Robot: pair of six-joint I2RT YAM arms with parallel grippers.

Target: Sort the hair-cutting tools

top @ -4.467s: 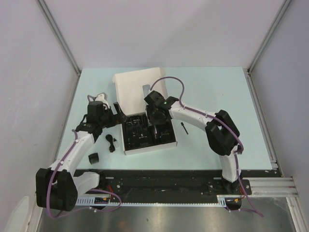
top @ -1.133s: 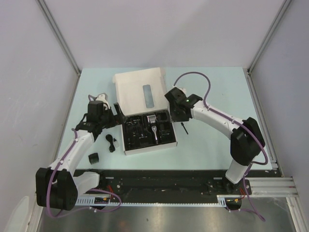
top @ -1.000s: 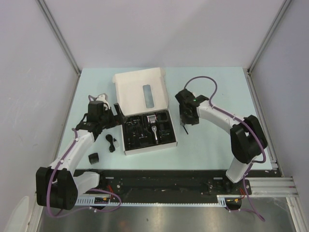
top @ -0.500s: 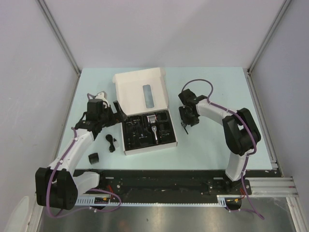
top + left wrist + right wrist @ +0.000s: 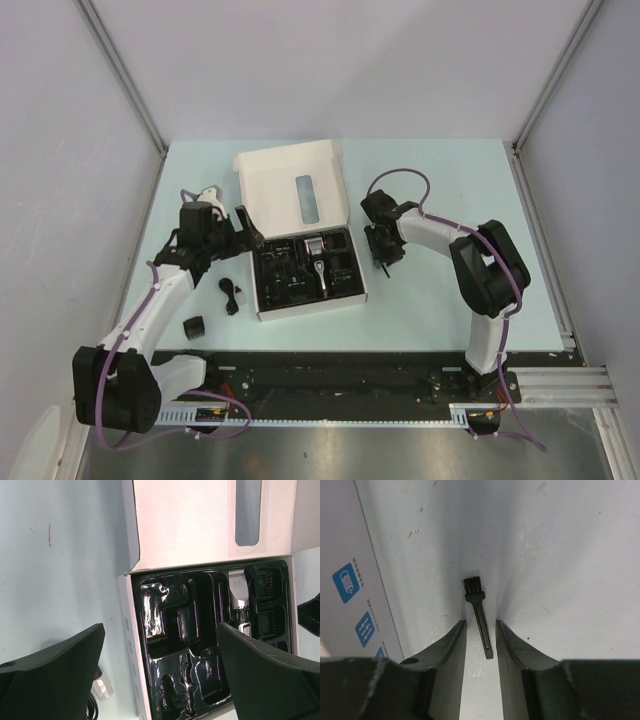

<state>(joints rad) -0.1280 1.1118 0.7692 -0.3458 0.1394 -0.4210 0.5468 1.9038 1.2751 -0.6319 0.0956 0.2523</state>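
Pale green counter [image 5: 440, 180] w/ grey walls round it, white box [image 5: 290, 178] open in the middle w/ a black tray [image 5: 165, 645] inside. Clipper [image 5: 318, 264] already sits in its slot, and a couple of comb guards [image 5: 263, 581] are in the slots just right of it. Step in hand imo = grabbing the thin brush [image 5: 479, 614]. It lies flat on the counter just right of the box, bristles pointing away from the wrist cam. Right arm [image 5: 440, 232] is down over it, right jaws roughly a quarter open w/ one finger each side of the handle. Narrow gaps both sides, so nothing pinched yet afaict. Left arm [image 5: 160, 290] hovers at the box's left edge, left jaws wide open, holding nothing. Cable [image 5: 230, 294] and another small black bit [image 5: 193, 326], prob a guard, lie on the counter left of the box. Next move needs a square squeeze on that skinny handle, then a lift w/o it twisting out, then over to a free tray slot.
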